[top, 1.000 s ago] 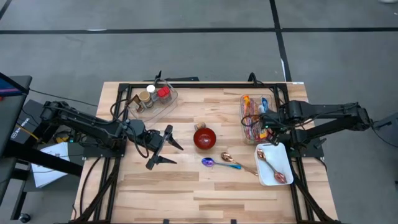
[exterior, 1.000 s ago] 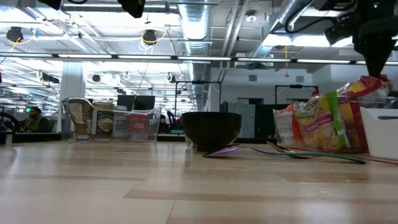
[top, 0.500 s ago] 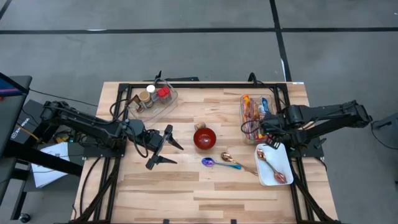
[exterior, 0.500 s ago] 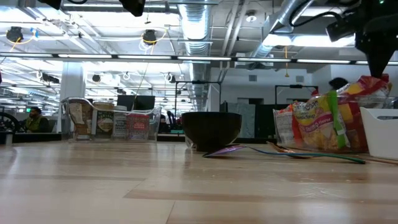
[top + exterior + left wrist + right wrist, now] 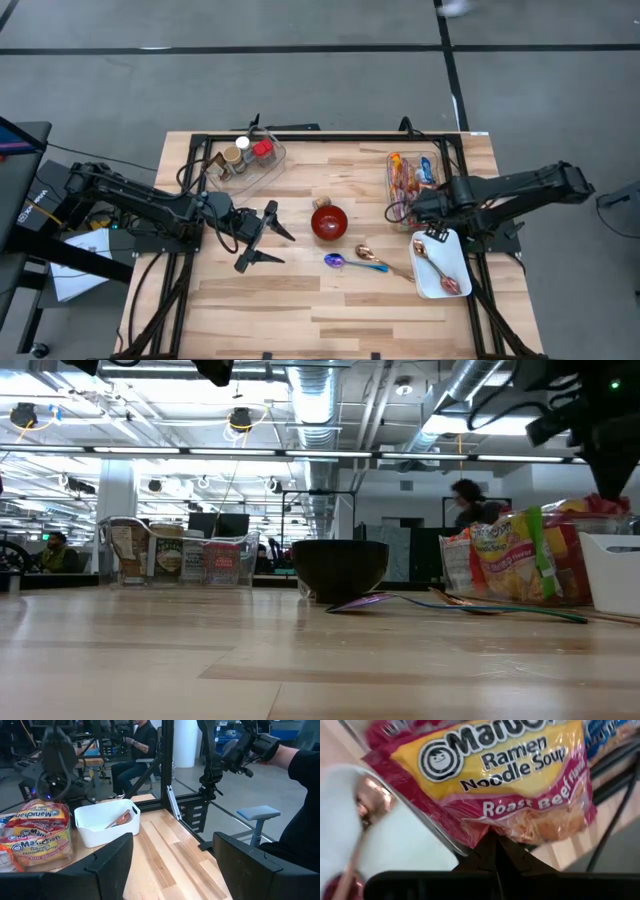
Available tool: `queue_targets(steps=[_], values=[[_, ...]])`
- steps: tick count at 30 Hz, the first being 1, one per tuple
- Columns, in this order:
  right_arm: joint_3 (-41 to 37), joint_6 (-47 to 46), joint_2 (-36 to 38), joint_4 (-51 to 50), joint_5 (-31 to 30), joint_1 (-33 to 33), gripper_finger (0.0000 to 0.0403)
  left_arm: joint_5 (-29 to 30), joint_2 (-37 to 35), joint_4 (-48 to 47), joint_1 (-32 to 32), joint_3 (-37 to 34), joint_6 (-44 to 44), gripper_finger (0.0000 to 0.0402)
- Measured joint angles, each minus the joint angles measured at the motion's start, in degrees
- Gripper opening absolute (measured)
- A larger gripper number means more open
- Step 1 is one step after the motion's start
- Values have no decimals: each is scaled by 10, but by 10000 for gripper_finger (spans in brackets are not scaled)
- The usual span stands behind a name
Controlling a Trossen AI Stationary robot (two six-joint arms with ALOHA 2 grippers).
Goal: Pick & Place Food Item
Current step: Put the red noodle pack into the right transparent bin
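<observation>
A yellow and red ramen noodle packet (image 5: pixel 495 775) stands with other packets in a clear bin (image 5: pixel 393 190) at the table's right side. It also shows in the low view as the ramen packet (image 5: pixel 560 555). My right gripper (image 5: pixel 413 208) points steeply down over the bin's near end, shut on that packet. My left gripper (image 5: pixel 283 248) hovers open and level left of the red bowl (image 5: pixel 328 222), holding nothing. A white tray (image 5: pixel 447 285) with a copper spoon sits just near of the bin. My right gripper pinches the packet's crinkled edge (image 5: pixel 492 827) between its two shut fingers. The fingers (image 5: pixel 607 475) come from above, pointing steeply down. The packet sits tilted under them, its lower part still among the other packets in the bin.
A purple spoon (image 5: pixel 335 260) and a copper spoon (image 5: pixel 368 254) lie near of the bowl. A clear bin of spice jars (image 5: pixel 245 158) stands at the far left. People show in the room beyond the table (image 5: pixel 470 500). Bare wood lies along the near edge.
My right gripper has sunk a little and shifted toward the table's left and near edges, staying shut. The packet's held top edge has come down with it. A person has walked into the low view behind the packets.
</observation>
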State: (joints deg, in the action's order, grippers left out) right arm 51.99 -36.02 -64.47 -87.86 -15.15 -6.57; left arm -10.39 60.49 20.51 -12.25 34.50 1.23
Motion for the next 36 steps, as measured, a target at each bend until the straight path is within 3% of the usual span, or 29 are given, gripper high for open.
queue_targets(steps=[6, 23, 36], values=[[-6, 9, -16, -6, -29, 0, 0, 0, 0, 0, 0, 0, 1, 268], [-46, 62, -15, 64, -5, 36, 9, -4, 0, 0, 0, 0, 2, 268], [-33, 26, -3, 56, 21, 30, 152, -4, 0, 0, 0, 0, 2, 268]])
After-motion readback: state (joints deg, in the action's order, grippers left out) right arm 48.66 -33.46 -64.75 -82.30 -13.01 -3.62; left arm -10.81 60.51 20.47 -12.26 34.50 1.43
